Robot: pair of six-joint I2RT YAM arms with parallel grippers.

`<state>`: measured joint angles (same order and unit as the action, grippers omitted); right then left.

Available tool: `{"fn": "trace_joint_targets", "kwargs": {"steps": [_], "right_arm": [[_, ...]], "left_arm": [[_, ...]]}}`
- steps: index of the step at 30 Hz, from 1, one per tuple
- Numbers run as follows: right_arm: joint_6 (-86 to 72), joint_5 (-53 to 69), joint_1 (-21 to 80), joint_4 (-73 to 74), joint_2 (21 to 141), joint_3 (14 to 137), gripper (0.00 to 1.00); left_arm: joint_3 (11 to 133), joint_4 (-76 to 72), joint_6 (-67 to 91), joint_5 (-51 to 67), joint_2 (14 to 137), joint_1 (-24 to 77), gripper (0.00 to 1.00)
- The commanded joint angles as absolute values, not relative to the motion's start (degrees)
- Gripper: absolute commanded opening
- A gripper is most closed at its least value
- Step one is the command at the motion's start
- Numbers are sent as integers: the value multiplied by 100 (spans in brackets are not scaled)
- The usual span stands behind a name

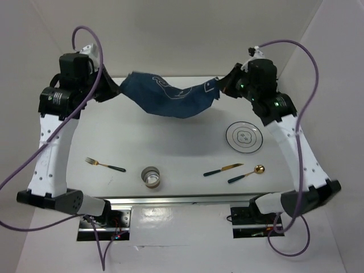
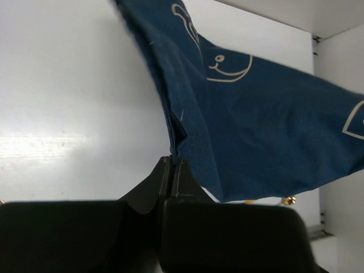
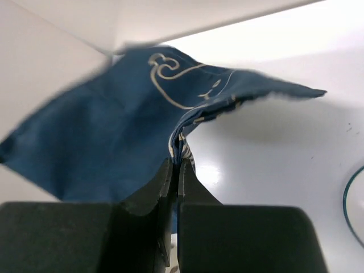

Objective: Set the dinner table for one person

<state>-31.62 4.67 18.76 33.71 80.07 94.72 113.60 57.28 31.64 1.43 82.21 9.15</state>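
Closest to us in the left wrist view, the left hand point(image 2: 172, 163) has its two black fingers pressed together on a folded edge of the navy placemat point(image 2: 256, 114), pinching the cloth right at the tips. We see the same in the right wrist view. The right hand point(image 3: 177, 162) is clamped on another edge of that placemat, with the fabric bunching just above its fingertips. White line drawings of a whale and fish show on the cloth.

From the top camera we see the placemat hanging in the air between the two hands. It sags in the middle over the far part of the table point(image 1: 170, 142). Its lowest fold hangs clear of the surface. The table is the big, flat white top filling most of that view, and it carries everything else.

On its near half, a fork point(image 1: 105, 165) with gold tines and a dark handle lies at the left. Right of it, near the middle, stands a small round cup point(image 1: 151, 176). Further right lie a knife point(image 1: 223, 169) and a spoon point(image 1: 246, 174), both with dark handles and gold ends, side by side but apart. Beyond them, nearer the right arm, sits a white plate point(image 1: 244, 128) with a dark rim line and a small drawing at its centre.
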Motion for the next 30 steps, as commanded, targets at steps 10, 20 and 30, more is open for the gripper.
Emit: {"fn": "trace_joint_targets", "kwargs": {"steps": [10,20,30], "right_arm": [[-3166,-264,2021,3983,7451,9360,0],[-2760,-123,1529,3209,9270,10765,0],[-2760,202,1020,2971,9546,11383,0]], "left_arm": [[11003,5125,3323,1625,8041,378,0],[12022,4605,3322,2443,9552,-193,0],[12806,4166,3700,3269,10212,-738,0]]}}
